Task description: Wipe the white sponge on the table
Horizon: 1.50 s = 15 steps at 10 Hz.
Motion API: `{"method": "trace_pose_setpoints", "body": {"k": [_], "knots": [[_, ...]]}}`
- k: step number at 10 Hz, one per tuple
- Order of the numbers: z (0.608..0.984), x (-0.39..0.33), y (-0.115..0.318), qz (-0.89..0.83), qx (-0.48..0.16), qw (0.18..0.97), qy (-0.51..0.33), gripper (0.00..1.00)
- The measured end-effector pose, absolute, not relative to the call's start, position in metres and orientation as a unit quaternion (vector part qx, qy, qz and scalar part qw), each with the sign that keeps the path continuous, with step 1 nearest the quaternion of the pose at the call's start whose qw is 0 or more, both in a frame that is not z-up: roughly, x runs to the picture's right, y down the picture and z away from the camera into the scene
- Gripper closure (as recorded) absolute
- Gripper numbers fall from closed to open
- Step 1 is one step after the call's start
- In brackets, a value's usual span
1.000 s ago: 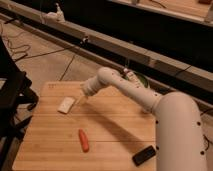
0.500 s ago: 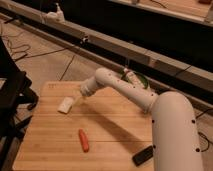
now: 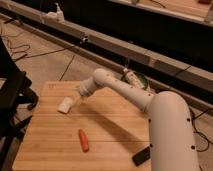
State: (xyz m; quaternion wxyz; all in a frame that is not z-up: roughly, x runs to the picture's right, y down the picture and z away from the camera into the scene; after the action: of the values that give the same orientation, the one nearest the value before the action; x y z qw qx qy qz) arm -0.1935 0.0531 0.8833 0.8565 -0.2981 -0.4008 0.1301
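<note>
I see a round green bowl [image 3: 142, 82] on the wooden table [image 3: 110, 132] holding something whitish. The white rectangular sponge [image 3: 64, 106] lies near my gripper [image 3: 76, 101]; I cannot tell its grip.

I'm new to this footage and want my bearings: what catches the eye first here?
The bulky white robot arm reaches across the light wooden table, its claw still above the table near the small white rectangular sponge. Next comes the orange carrot-shaped object, lying alone near the table's front edge.
</note>
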Motion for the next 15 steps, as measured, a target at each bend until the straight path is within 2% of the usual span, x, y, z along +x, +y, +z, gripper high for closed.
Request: {"method": "trace_pose_setpoints", "body": {"k": [7, 15], "knots": [[0.905, -0.244, 0.078, 0.114, -0.326, 0.815, -0.466, 0.25], [0.940, -0.254, 0.084, 0.031, -0.340, 0.797, -0.499, 0.25]]}}
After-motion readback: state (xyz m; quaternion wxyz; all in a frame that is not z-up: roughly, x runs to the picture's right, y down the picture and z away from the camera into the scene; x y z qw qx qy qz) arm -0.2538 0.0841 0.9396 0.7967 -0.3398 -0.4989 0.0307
